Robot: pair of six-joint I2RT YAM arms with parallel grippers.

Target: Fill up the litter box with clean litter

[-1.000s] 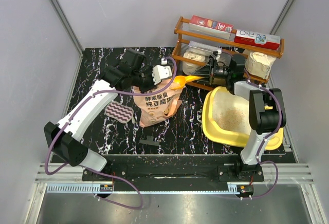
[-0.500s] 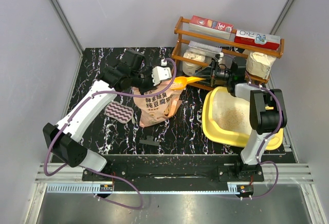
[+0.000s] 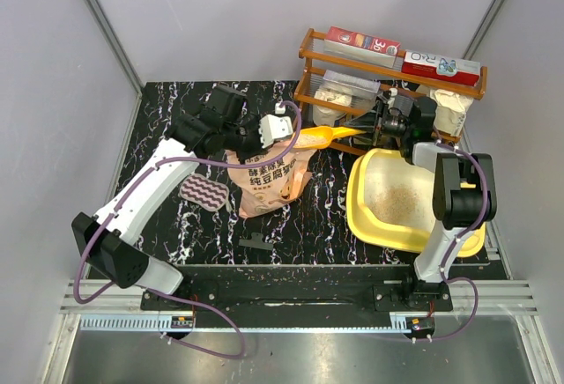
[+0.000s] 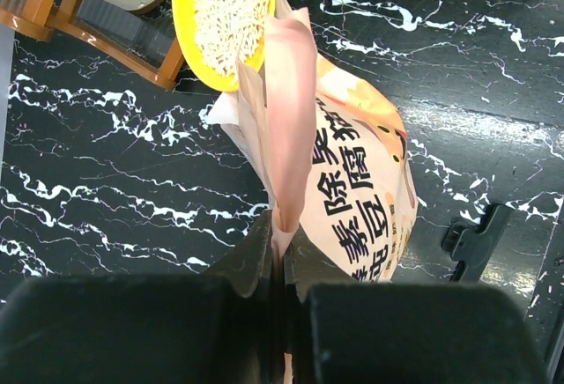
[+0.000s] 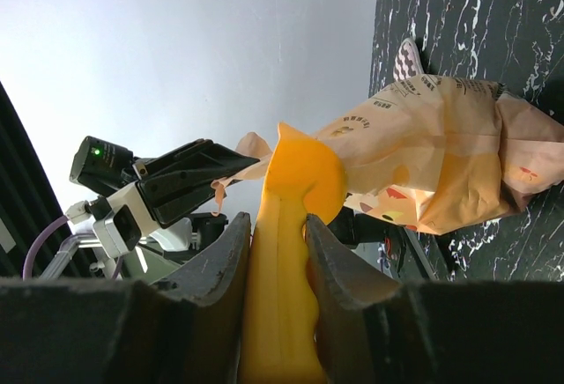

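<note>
So left pincer (image 4: 278, 243) is pinched tight on the litter bag (image 3: 269, 181) top edge. The right pincer (image 5: 275, 225) clamps the scoop (image 3: 322, 137) handle. It's full of litter (image 4: 231, 1), up between the bag and the litter box (image 3: 355, 208) on the right of the worktop (image 3: 167, 111).

Holding a yellow scoop (image 3: 324, 136) above the black marbled table (image 3: 167, 124), between peach litter bag (image 3: 269, 180) and yellow litter box (image 3: 374, 217).

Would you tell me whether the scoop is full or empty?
Full: the scoop holds a heap of pale litter granules.
</note>
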